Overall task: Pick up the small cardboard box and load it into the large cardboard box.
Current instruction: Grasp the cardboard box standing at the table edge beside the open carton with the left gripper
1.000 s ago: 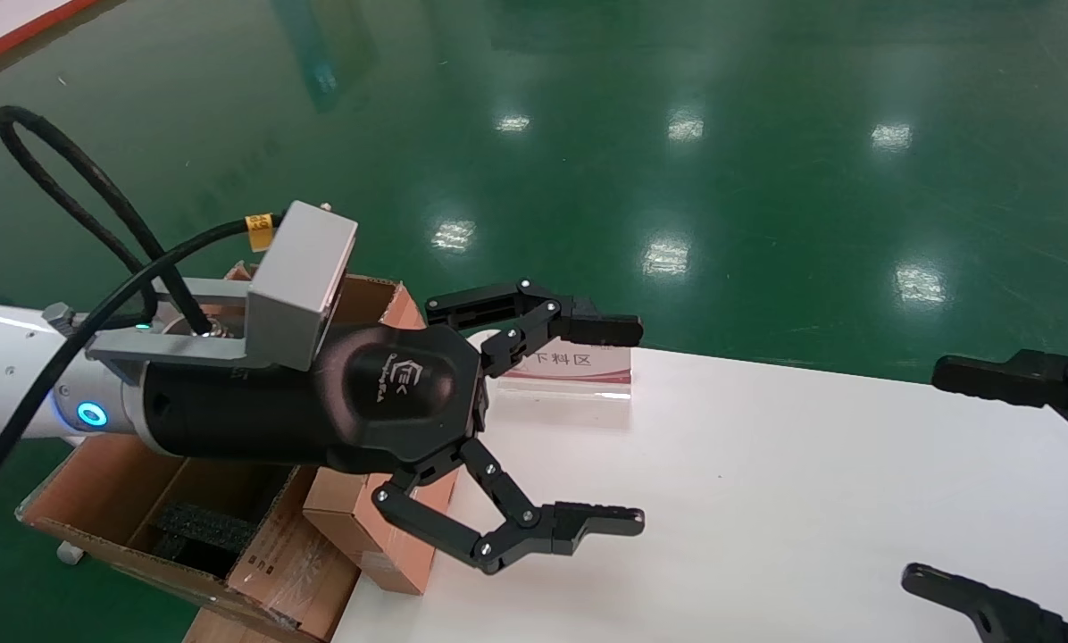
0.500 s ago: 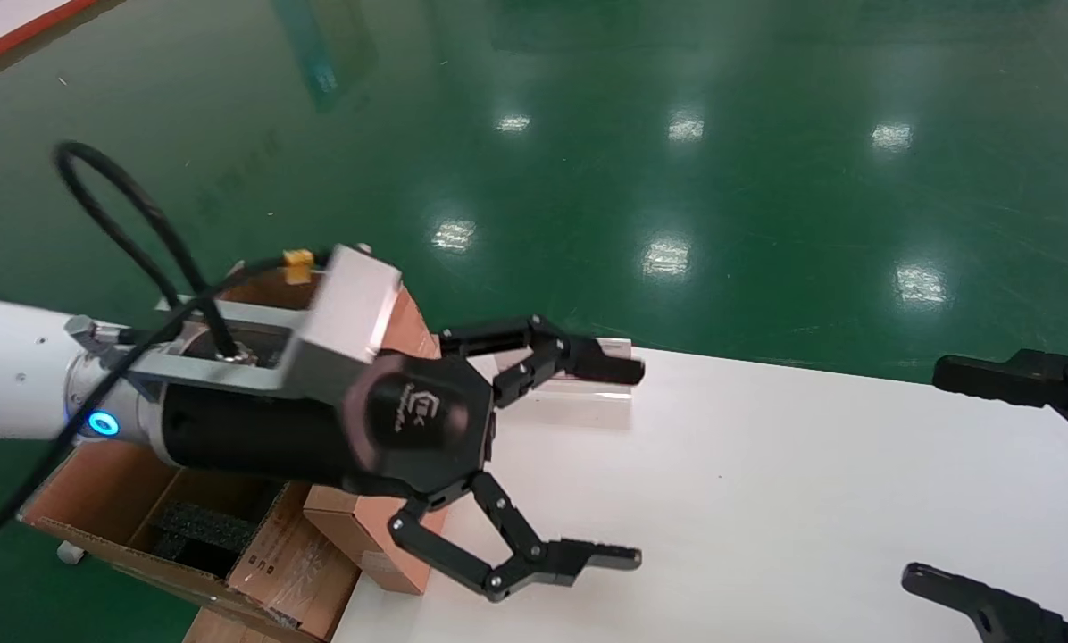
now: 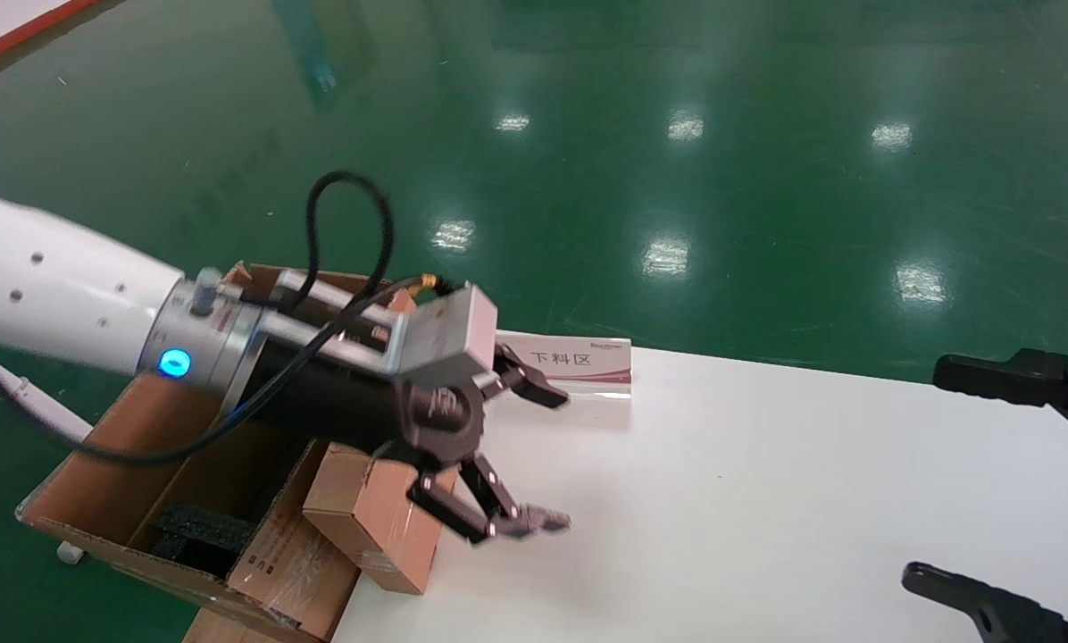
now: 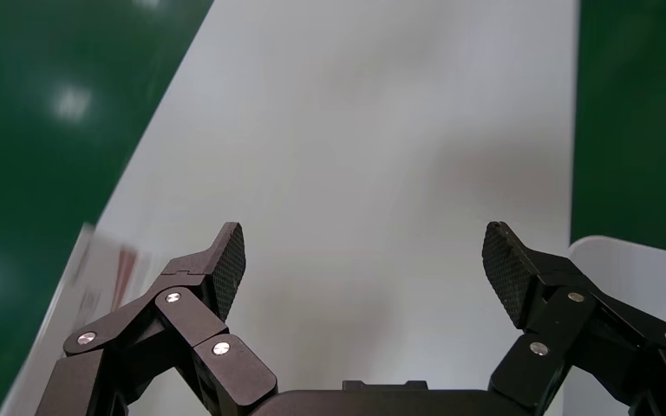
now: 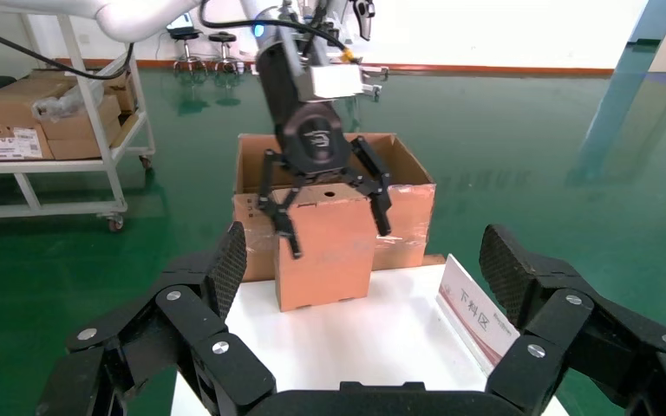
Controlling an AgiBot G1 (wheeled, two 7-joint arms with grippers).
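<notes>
The small cardboard box (image 3: 364, 518) stands at the left end of the white table (image 3: 766, 500), against the large cardboard box (image 3: 141, 446), which has black foam inside. My left gripper (image 3: 554, 457) is open and empty, just above the small box's top. Its fingers reach out past the box over the table. In the right wrist view the small box (image 5: 325, 260) shows its round hole, with the left gripper (image 5: 340, 236) spread in front of its top and the large box (image 5: 408, 204) behind. The left wrist view shows the open left gripper (image 4: 364, 260) with only table between the pads. My right gripper (image 3: 931, 473) is open at the right edge.
A white and red sign card (image 3: 579, 366) stands at the table's far edge, near the left gripper's upper finger; it also shows in the right wrist view (image 5: 477, 312). Green floor (image 3: 677, 134) surrounds the table. A cart with cartons (image 5: 43, 121) stands far behind.
My left gripper has rolled and drawn back and down toward the small box, still open. The right arm has not moved.
</notes>
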